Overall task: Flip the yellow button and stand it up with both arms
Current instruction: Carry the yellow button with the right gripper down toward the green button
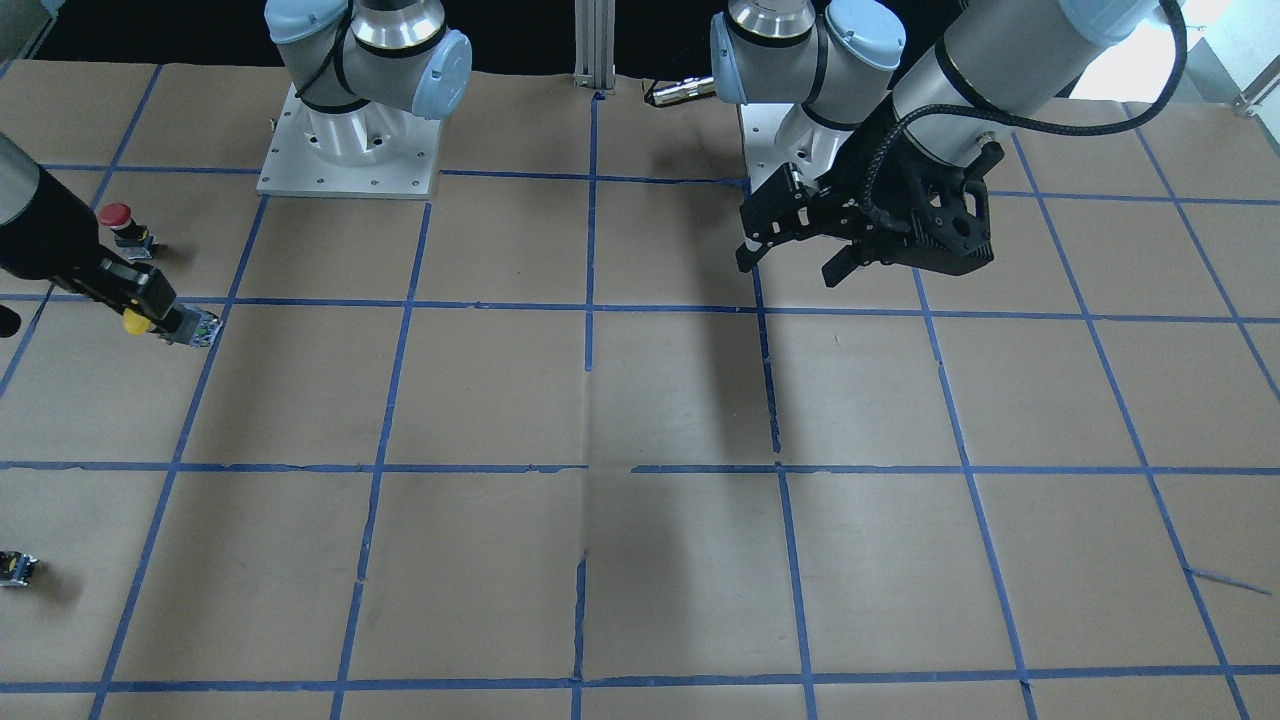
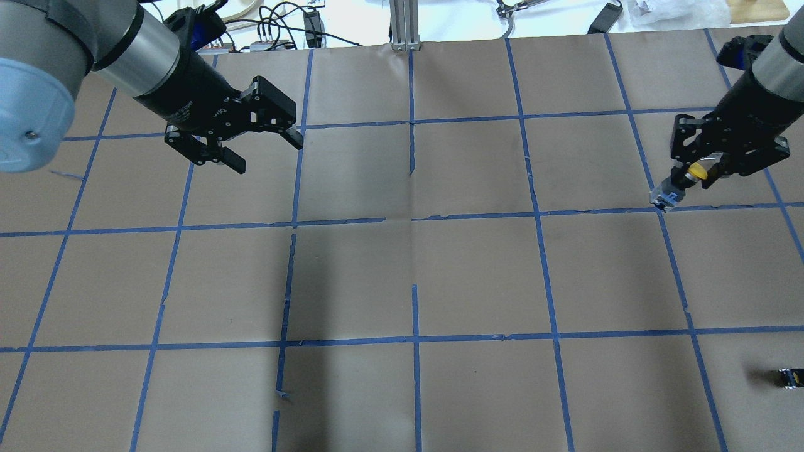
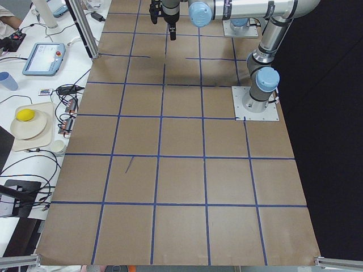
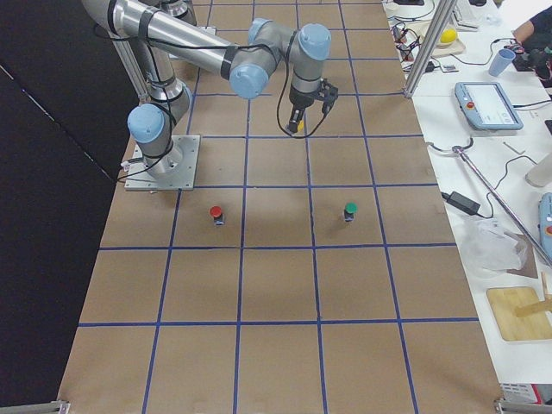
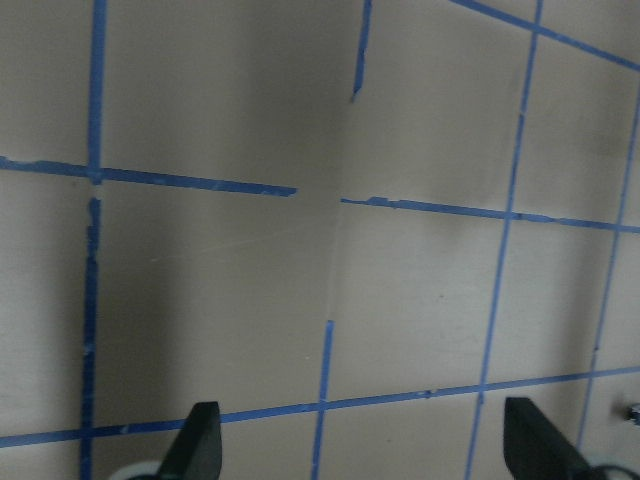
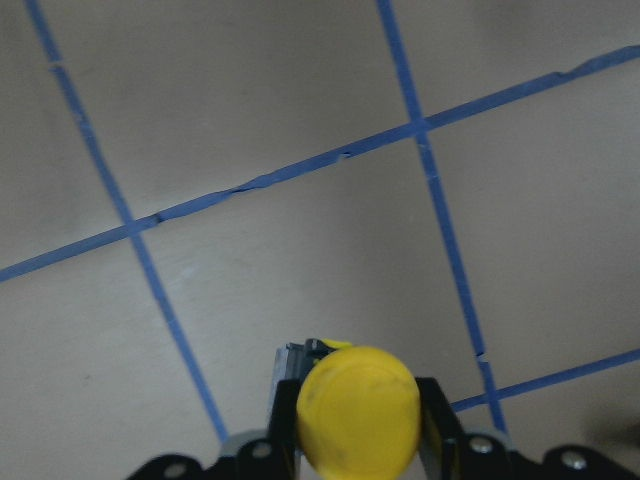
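My right gripper point(image 2: 696, 171) is shut on the yellow button point(image 2: 691, 172) at the table's right side. The grey-black body point(image 2: 666, 196) sticks out slantwise beyond the fingertips, near a tape crossing. In the right wrist view the yellow cap point(image 6: 358, 415) faces the camera between the two fingers. The front view shows the same grip point(image 1: 140, 318). My left gripper point(image 2: 267, 154) hangs open and empty over the far left part of the table, well apart from the button. It also shows in the front view point(image 1: 790, 268), and its two spread fingertips point(image 5: 203, 440) show in the left wrist view.
A red-capped button point(image 1: 117, 218) stands close behind the right gripper. A green-capped button point(image 4: 350, 210) stands further along the table. Blue tape lines grid the brown paper cover point(image 2: 414, 276).
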`<state>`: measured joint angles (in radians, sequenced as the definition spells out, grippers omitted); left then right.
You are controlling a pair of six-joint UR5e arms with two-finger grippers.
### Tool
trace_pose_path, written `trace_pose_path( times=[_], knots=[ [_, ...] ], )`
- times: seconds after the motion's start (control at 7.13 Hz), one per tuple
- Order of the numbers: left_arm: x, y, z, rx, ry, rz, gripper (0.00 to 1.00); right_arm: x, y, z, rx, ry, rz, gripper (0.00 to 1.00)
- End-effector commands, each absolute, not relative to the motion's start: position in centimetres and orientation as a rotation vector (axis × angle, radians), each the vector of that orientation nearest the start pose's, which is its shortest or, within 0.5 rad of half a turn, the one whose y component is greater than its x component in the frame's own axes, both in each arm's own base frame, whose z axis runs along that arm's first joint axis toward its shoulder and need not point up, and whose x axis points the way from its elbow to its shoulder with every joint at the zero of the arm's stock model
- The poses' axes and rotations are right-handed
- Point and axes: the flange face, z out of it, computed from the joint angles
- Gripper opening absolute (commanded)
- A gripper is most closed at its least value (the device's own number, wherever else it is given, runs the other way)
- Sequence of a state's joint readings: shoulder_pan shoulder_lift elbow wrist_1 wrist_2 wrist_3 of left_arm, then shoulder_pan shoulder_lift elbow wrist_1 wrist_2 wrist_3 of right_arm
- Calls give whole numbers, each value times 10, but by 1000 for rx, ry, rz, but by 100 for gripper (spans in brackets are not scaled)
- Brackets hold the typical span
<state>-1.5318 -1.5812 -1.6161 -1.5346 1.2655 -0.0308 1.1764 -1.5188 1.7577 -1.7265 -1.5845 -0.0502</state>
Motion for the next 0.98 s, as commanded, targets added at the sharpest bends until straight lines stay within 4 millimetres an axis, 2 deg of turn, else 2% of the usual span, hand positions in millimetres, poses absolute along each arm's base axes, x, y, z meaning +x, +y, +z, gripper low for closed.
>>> trace_pose_path(
  times=[0.0, 0.14, 0.28, 0.42, 0.56, 0.7, 0.84],
  knots=[
    [-165, -500, 483, 176, 3243, 0, 99, -107, -500, 338, 642, 3289, 27, 6],
    [-161, -493, 491, 230, 3155, -6, 99, -114, -492, 311, 713, 3342, -50, 6],
    [-152, -488, 501, 311, 3081, -25, 100, -130, -491, 293, 939, 3361, -85, 6],
    [-140, -470, 497, 296, 3082, 71, 99, -145, -491, 278, 1164, 3327, -51, 6],
    [-126, -473, 507, 248, 3097, 17, 99, -148, -491, 270, 1283, 3300, -41, 6],
    [-109, -479, 510, 186, 3105, -21, 99, -153, -493, 259, 1492, 3241, -41, 6],
    [-112, -486, 510, 161, 3161, -33, 99, -156, -495, 246, 1597, 3218, -39, 6]
  ],
)
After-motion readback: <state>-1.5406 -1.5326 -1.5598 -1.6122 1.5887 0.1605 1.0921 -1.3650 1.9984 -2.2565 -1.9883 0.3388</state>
